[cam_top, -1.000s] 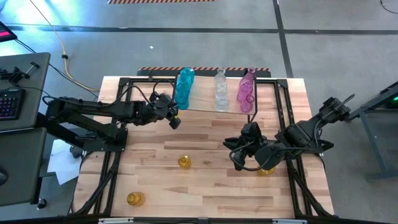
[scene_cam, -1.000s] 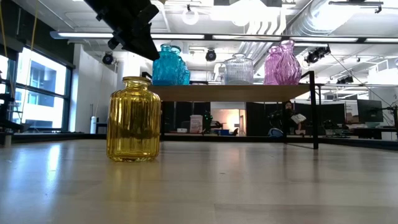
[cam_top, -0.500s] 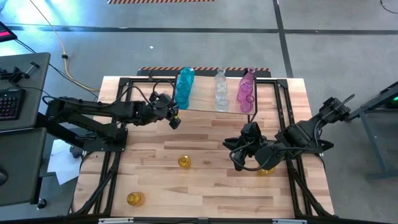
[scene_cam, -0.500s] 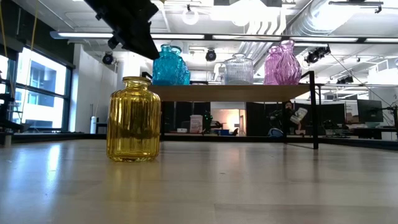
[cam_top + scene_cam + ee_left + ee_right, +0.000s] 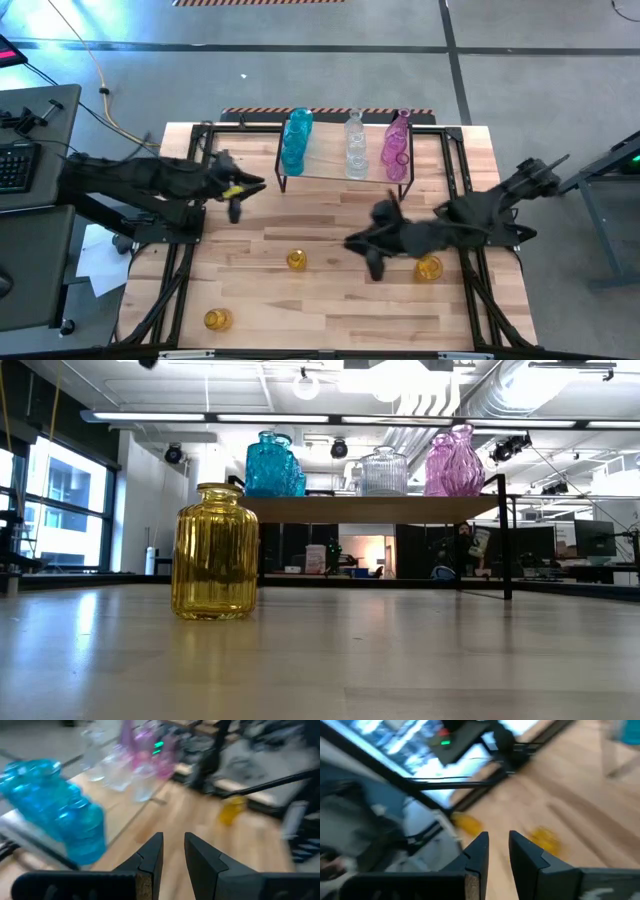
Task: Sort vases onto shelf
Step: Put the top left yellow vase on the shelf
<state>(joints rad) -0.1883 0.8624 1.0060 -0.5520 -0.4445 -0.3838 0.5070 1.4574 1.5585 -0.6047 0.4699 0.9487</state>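
Teal-blue vases (image 5: 295,140), clear vases (image 5: 355,145) and pink-purple vases (image 5: 396,143) stand upright on the shelf (image 5: 330,165) at the table's far side. Three yellow vases stand on the tabletop: one at mid-table (image 5: 296,261), one toward the right (image 5: 428,267), one near the front left corner (image 5: 217,320). My left gripper (image 5: 235,198) hovers left of the shelf, open by a narrow gap (image 5: 172,840), with nothing in it. My right gripper (image 5: 366,252) hovers between the two middle yellow vases, also narrowly open (image 5: 497,839) and empty.
The shelf's thin black legs (image 5: 507,550) stand on the tabletop. Black frame rails (image 5: 180,270) run along the table's left and right sides. A desk with a keyboard (image 5: 15,165) stands off the left edge. Bare wood (image 5: 330,315) lies along the table's near part.
My left gripper has drawn back from the teal-blue vases toward the table's left edge and risen, leaving the low view. My right gripper has shifted a little toward the table's left and turned, uncovering the right-hand yellow vase. No vase has moved.
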